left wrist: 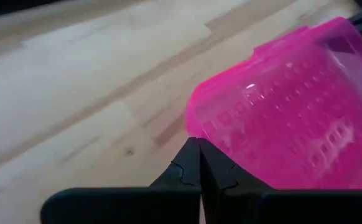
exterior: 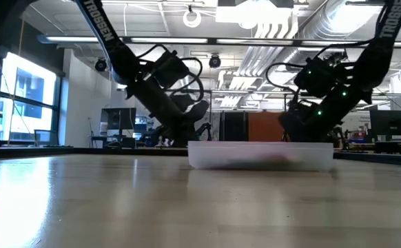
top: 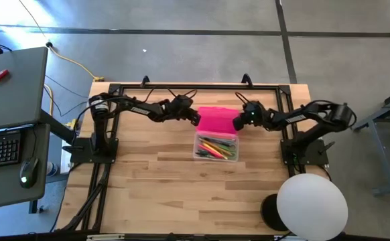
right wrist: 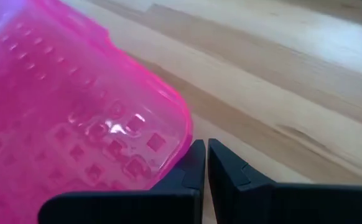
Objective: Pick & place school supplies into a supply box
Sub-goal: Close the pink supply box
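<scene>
Two grippers sit at the pink lid (top: 217,119) in the middle of the high view, one at each end. The left gripper (top: 195,118) is at the lid's left end and the right gripper (top: 238,123) is at its right end. In both wrist views the fingers look pressed together, with nothing seen between them, and the lid lies just beside them. The clear supply box (top: 216,147) sits just below the lid in the high view, and its top looks open. Inside lie the school supplies (top: 216,148), pens and pencils in yellow, red and green. So the packing looks done, and the step in hand seems to be the lid. Next, I think, the lid must be lifted and swung over the box until it covers the pens.
</scene>
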Tool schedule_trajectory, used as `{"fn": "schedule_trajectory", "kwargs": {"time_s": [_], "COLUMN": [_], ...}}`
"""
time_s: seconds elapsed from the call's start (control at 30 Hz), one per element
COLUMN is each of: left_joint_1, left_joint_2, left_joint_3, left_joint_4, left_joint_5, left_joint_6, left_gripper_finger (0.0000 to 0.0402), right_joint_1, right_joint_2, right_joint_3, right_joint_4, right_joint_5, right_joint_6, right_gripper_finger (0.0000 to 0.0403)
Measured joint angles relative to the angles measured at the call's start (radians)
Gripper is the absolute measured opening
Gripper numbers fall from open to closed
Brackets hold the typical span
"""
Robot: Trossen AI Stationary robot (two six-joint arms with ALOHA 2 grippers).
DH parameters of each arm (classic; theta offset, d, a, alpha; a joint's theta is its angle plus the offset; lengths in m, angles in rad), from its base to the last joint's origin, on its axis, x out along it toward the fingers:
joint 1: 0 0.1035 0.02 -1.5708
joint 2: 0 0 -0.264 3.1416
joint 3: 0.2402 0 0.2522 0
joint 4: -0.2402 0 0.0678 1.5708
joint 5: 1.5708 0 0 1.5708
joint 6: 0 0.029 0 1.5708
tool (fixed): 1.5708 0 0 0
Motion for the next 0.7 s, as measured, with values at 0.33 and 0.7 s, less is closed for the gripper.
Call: {"fn": "schedule_trajectory", "kwargs": {"time_s": [0.33,0.7], "left_joint_1": [0.002,-0.027], "left_joint_2": [-0.004,-0.129], "left_joint_3": [0.000,-0.001], "left_joint_4": [0.004,-0.097], "left_joint_5": [-0.020,-0.042], "left_joint_6": [0.020,0.046], "left_gripper_finger": [0.0016,0.0016], "right_joint_1": [0.046,0.083], "right_joint_2": [-0.030,-0.109], "right_joint_3": [0.020,0.022], "right_joint_4": [0.001,-0.078], "right_joint_5": [0.078,0.135], "right_joint_6": [-0.100,-0.157], "right_gripper_finger": [0.0000,0.0000]}}
